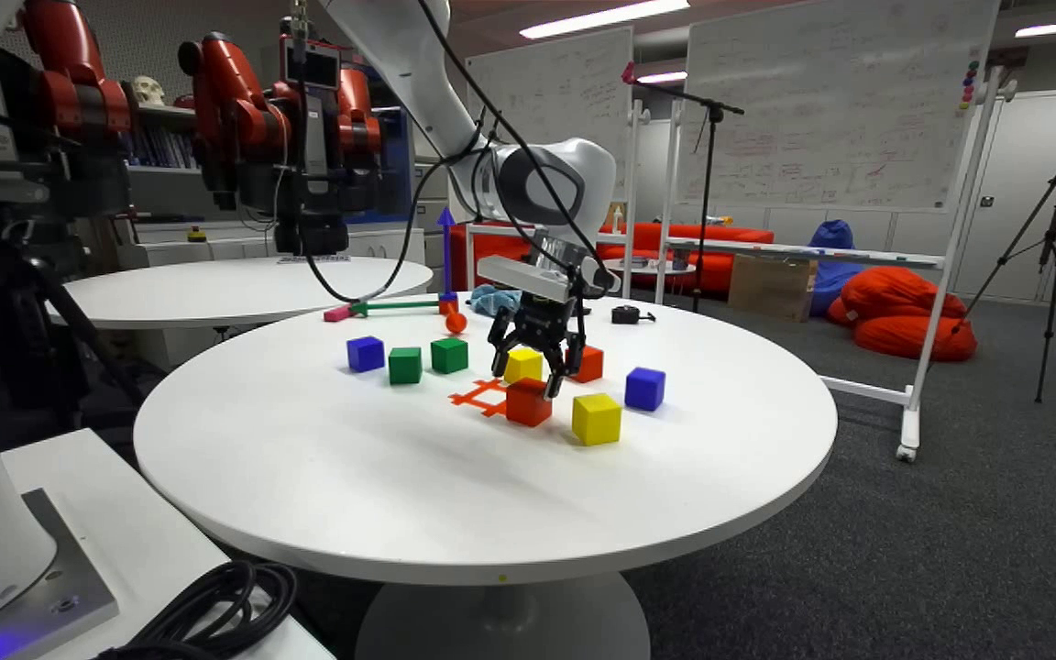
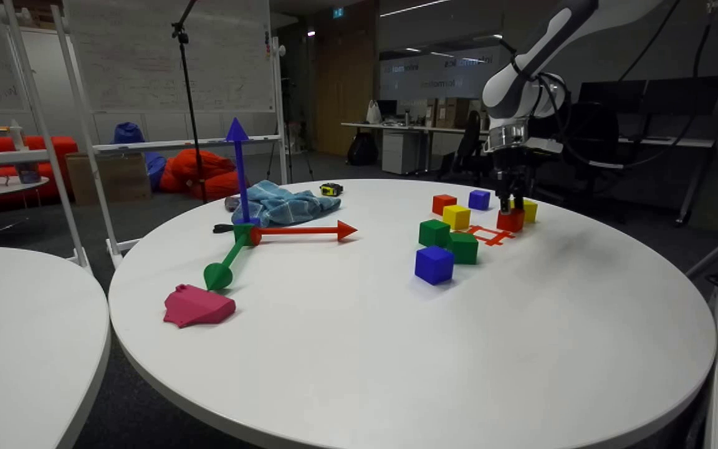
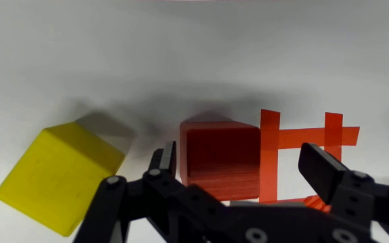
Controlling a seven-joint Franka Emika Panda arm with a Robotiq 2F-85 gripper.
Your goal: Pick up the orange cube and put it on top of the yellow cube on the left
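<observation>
Two fingers (image 3: 319, 168) of the claw (image 3: 237, 152) are spread apart in the wrist view, with what I take for the orange cube (image 3: 223, 158) between them; so the claw grips nothing. I suppose this is the aligning before the grasp: the cube rests on the desk (image 1: 335, 477), its sides nearly in line with the nine o'clock finger, which suits a flat grip. It lies just beside that finger, while the three o'clock finger stands apart from it, above the tape (image 3: 269, 158). If the claw closes in this way, I think the cube may slide a little.

The near yellow cube (image 3: 59, 179) is at about nine o'clock, turned like a diamond, so near that the claw should have care on this side. In an exterior view, the far yellow cube (image 1: 523, 365) is at twelve o'clock from the orange cube, and a similar red cube (image 1: 588, 364) at two o'clock. Which yellow one the task calls left, I cannot tell.

The cubes look rigid, with plain faces; on the orange one fine lines run over the top. Flat tops should make the stacking steady. The tape is thin, its strips crossed like a frame.
</observation>
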